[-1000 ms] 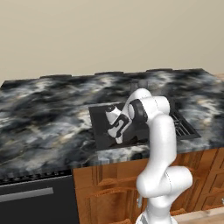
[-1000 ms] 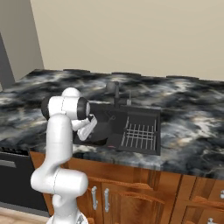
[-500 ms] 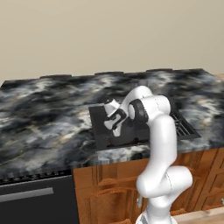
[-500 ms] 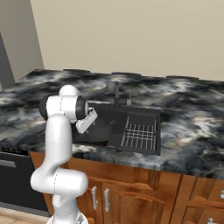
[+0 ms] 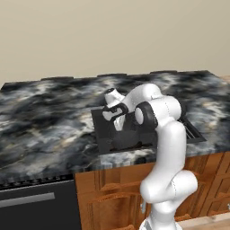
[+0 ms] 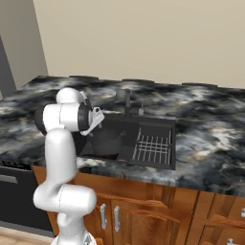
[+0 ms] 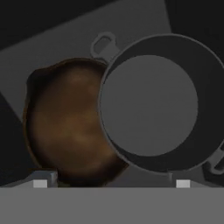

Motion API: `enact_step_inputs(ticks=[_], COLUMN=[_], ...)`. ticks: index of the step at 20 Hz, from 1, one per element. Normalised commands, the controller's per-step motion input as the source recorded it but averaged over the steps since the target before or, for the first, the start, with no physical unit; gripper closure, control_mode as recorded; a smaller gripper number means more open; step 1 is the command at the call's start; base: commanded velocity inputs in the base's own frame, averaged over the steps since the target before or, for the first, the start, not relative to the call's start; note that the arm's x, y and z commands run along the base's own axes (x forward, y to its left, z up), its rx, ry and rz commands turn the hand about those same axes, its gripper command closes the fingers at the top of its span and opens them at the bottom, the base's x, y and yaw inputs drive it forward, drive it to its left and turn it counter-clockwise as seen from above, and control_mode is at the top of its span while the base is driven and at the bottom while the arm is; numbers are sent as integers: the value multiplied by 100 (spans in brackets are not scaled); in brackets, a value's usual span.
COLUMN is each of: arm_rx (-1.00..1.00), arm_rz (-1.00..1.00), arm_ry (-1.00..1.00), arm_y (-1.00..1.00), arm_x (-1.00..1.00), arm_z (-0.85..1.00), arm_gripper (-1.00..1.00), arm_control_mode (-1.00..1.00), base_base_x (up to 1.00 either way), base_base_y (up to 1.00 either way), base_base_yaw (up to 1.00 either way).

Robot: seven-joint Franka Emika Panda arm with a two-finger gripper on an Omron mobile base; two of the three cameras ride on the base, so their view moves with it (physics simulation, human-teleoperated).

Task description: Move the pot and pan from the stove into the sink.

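Sink contents, hand view: pot overlapping pan (base views: dark basin, wire rack); gripper jaws apart, holding nil

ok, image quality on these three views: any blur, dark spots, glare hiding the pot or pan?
Hand view: dim and soft, no glare; the pot overlaps the brown pan, both readable. Left base view: evenly lit, but the sink interior is near-black, and the arm hides much of it. Right base view: sharp; the dark basin swallows the cookware's outlines.
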Motion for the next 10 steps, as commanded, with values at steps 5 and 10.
enact_step_inputs(ticks=[5, 10], arm_rx=[0, 0], arm_rz=[0, 0], arm_ry=[-22, -47], arm_y=[0, 0], arm_x=[-64, -55], arm_z=[46, 24], arm_gripper=[-100, -100], arm_control_mode=[-100, -100], base_base_x=[0, 0], base_base_y=[0, 0], base_base_yaw=[0, 0])
